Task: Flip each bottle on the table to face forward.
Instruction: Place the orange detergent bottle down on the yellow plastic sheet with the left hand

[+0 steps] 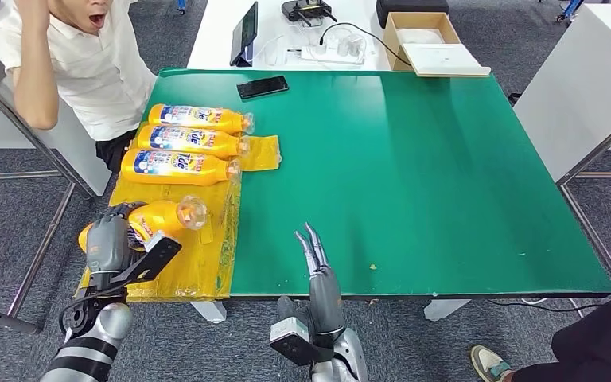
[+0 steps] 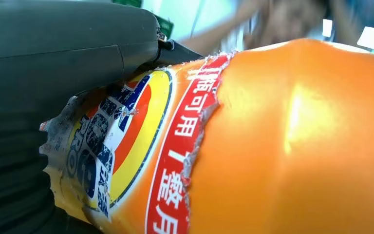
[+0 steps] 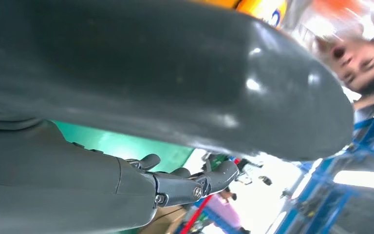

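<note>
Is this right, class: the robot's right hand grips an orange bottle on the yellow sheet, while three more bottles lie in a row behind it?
Not quite: the left hand grips the orange bottle, as the head view shows. The right hand is empty above the green table. The yellow sheet and the three bottles in a row are as stated.

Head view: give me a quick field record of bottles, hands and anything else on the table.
held bottle: orange bottle, gripped by the left hand at the near-left table corner, clear cap pointing right
bottle label: torn printed label faces the left wrist camera
row of bottles: three orange bottles lying side by side on the yellow sheet, labels up, caps to the right
right hand: holds nothing, fingers straight, over the near edge of the green mat
other items: black phone at the mat's far edge
bystander: person seated at the far left
</note>
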Motion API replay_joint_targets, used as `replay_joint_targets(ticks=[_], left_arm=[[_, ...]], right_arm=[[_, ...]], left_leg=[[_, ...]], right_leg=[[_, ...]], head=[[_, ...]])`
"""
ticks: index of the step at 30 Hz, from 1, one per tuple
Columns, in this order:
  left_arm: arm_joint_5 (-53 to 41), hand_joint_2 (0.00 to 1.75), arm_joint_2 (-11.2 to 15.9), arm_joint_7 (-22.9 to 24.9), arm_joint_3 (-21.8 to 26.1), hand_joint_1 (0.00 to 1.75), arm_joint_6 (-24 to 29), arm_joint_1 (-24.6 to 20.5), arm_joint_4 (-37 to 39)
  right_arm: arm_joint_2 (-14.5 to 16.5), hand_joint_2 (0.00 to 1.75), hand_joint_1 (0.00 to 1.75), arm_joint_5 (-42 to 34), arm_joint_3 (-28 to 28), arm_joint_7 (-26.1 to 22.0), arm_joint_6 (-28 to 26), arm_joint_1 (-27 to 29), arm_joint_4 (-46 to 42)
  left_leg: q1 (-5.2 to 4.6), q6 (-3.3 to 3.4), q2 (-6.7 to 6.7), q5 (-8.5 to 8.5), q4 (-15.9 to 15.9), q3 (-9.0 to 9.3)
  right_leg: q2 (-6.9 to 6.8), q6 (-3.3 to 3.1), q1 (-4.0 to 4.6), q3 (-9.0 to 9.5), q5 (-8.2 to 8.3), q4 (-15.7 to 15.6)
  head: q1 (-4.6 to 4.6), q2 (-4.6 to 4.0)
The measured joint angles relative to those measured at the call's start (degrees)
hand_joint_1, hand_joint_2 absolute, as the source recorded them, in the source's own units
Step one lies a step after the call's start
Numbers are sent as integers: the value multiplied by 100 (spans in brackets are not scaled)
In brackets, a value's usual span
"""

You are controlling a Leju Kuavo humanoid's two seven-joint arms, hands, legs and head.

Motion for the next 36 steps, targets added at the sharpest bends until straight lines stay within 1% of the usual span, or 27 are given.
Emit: replay_joint_targets(ticks=[2,5,10,13,14,17,18,20,22,25,30,36], left_arm=[[-411,175,82,219,-8,175,-272,-129,309],[-745,175,143,384,-59,175,-547,-328,644],[-1470,175,261,665,-380,175,-1255,-840,1344],[-1603,175,276,730,-537,164,-1459,-1100,1727],[-1576,175,276,714,-564,144,-1479,-1163,1823],[-1205,175,274,456,-586,33,-1600,-1259,1998],[-1013,175,273,324,-585,8,-1699,-1267,2014],[-669,175,274,93,-582,1,-1938,-1266,2011],[-450,175,278,-34,-582,0,-2139,-1250,1959],[-276,175,280,-88,-616,0,-2378,-1173,1781],[171,175,310,-200,-812,0,-2821,-986,1370],[885,175,352,-501,-873,0,-3014,-714,887]], right_arm=[[14,0,0,-49,-56,-3,31,27,-33],[27,0,0,-91,-96,-7,61,40,-46],[62,0,0,-232,-125,-19,136,28,27],[75,0,0,-302,-124,-20,166,-8,147],[80,0,0,-324,-124,-20,168,-24,194],[92,0,0,-419,-124,-20,169,-62,329],[95,0,0,-454,-124,-20,175,-71,367],[102,0,0,-525,-124,-20,205,-85,430],[105,0,0,-591,-124,-20,253,-96,477],[109,0,0,-659,-125,-20,307,-108,532],[117,0,0,-685,-125,-20,355,-135,622],[122,0,0,-692,-124,-21,364,-152,692]], left_leg=[[1,-2,3,1,0,0],[1,-3,-1,2,0,0],[0,-4,-7,2,0,13],[0,-6,-8,2,-1,29],[0,-7,-9,2,-1,35],[0,-13,-10,6,-2,47],[0,-17,-9,8,-2,49],[0,-21,-9,11,-2,51],[0,-23,-10,14,-2,52],[0,-24,-10,15,-2,52],[-1,-24,-14,14,-2,47],[-2,-24,-26,14,-2,43]], right_leg=[[0,0,1,-1,0,2],[0,0,0,3,0,2],[-4,0,-1,21,0,3],[-4,-3,-1,34,-2,3],[-4,-4,0,40,-3,4],[-4,-7,0,48,-3,12],[-4,-8,0,48,-2,16],[-4,-15,0,48,3,20],[-4,-21,0,48,6,24],[-4,-22,-1,48,7,28],[-5,-22,-2,45,6,27],[-10,-22,-1,42,5,26]], head=[[0,1],[2,1],[2,0],[2,0],[2,1],[1,1],[2,0],[1,0],[0,1],[1,1],[2,0],[2,1]])
